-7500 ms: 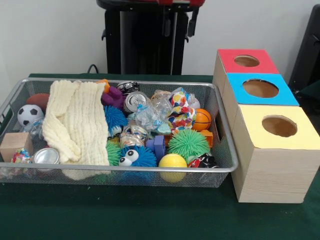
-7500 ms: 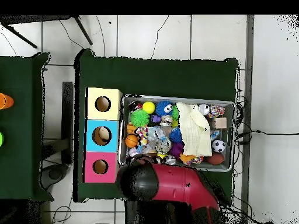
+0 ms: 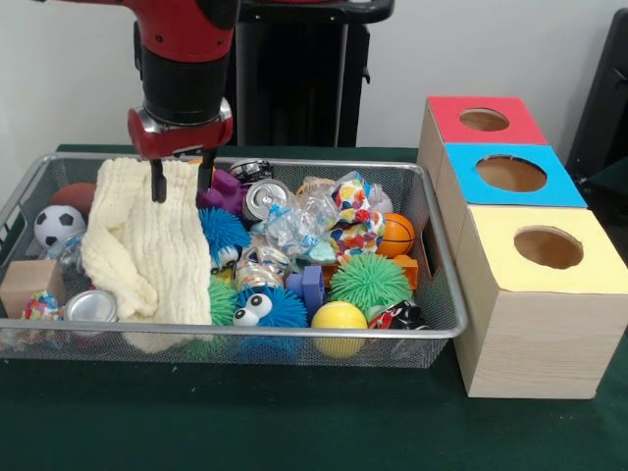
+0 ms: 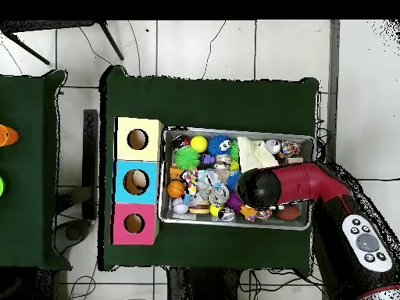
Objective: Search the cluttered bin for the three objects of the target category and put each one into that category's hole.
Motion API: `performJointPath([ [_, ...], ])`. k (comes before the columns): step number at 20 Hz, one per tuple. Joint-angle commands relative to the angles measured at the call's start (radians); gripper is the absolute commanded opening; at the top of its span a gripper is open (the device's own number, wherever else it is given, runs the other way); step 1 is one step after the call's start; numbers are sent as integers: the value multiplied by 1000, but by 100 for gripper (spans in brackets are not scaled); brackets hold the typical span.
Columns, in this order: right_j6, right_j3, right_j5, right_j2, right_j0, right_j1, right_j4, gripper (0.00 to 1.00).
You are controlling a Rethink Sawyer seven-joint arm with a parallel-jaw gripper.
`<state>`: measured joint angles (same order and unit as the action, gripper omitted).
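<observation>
While the bin (image 3: pixel 432 329) is sitting on the green-clothed worktop (image 3: pixel 294 422), its silver wire mesh and rounded metal rim are holding a dense heap of toys. It is lying just beside three wooden boxes, left of them in the front view, and in the overhead view the bin (image 4: pixel 167 176) is showing as a wide rectangle right of the boxes.

Draped over the heap's left half in the front view is one cream knitted cloth (image 3: pixel 147 250), ribbed and soft, folding down toward the near wall. Around it are lying one soccer-patterned ball (image 3: pixel 59 225), one plain wooden cube (image 3: pixel 27 282), one smooth yellow ball (image 3: pixel 339 316), one small basketball (image 3: pixel 397 235), one green spiky rubber ball (image 3: pixel 370 282) and one blue fuzzy ball with googly eyes (image 3: pixel 270 308). Two shiny metal cans are showing, one (image 3: pixel 265 197) near the far wall and one (image 3: pixel 91 306) at the near left.

Above the cloth's far end the hand (image 3: pixel 180 183) is hanging from the red and black arm (image 3: pixel 186 59), its two dark fingers (image 3: pixel 157 182) pointing down, spread apart and gripping nothing.

Each box is carrying one round hole in a coloured top: the red box (image 3: pixel 486 120) farthest, the blue box (image 3: pixel 510 175) in the middle, the yellow box (image 3: pixel 545 250) nearest.
</observation>
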<state>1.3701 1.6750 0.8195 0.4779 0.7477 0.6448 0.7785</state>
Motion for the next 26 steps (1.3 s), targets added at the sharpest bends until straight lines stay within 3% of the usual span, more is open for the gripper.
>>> performJointPath([
  [1,-308,-40,63,55,47,-27,49,100],
  [6,-334,-50,93,72,68,-23,29,100],
  [16,-303,-28,7,131,118,-71,14,100],
  [26,-248,-8,-51,143,151,-96,47,100],
])
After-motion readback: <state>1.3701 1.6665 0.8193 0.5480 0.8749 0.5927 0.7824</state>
